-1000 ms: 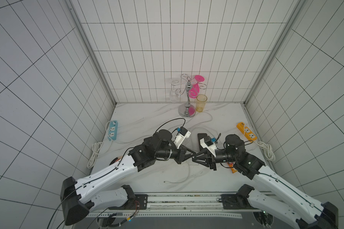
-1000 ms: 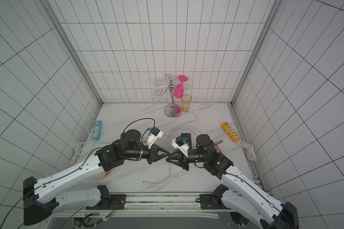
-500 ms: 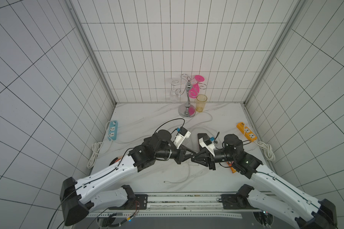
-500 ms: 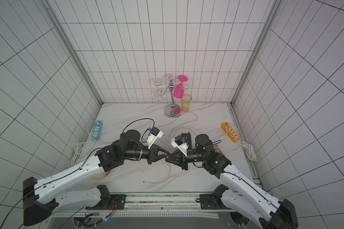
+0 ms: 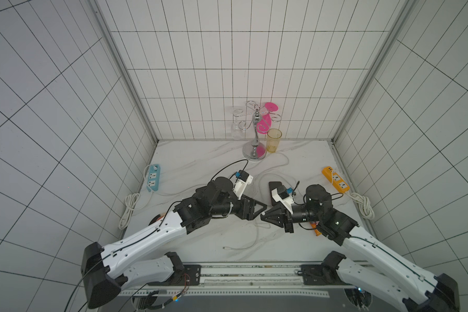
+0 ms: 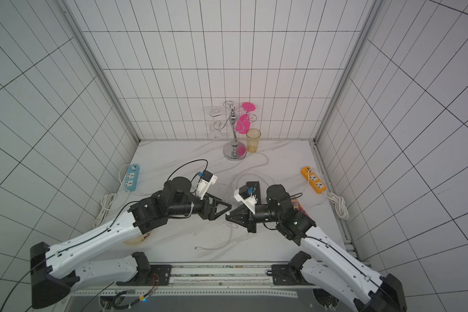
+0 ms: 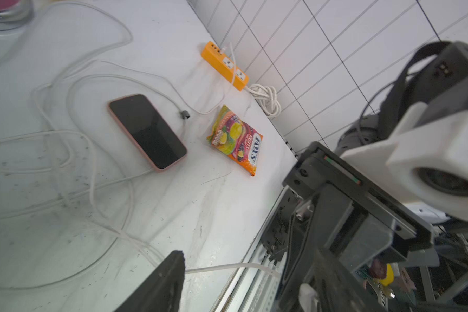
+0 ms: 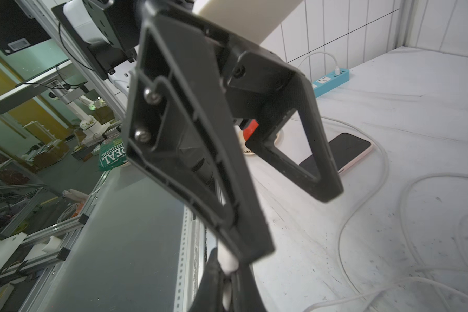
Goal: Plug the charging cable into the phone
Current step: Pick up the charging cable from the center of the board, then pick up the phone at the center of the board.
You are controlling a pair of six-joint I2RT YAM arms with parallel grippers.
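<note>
The phone [image 7: 147,135], black screen in a pink case, lies flat on the marble table [image 5: 200,167]. It is partly hidden behind the right wrist in both top views [image 5: 275,185] [image 6: 256,186]. White loops of the charging cable [image 7: 92,173] lie around it. My right gripper [image 8: 223,281] is shut on the cable's white plug [image 8: 227,266] and hovers above the table's front middle [image 5: 262,216]. My left gripper [image 5: 264,208] faces it tip to tip and is open. One of its fingers [image 7: 170,275] shows beside the cable, apart from the plug.
An orange power strip [image 5: 335,182] lies at the right edge and a blue one [image 5: 153,178] at the left. A glass stand [image 5: 256,135] and a yellow cup [image 5: 274,140] stand at the back. A candy bag [image 7: 235,140] lies near the phone. More loose cable [image 5: 241,247] lies near the front.
My left gripper's jaws have opened. The right gripper has just closed on the plug. Both arms have hardly moved.
</note>
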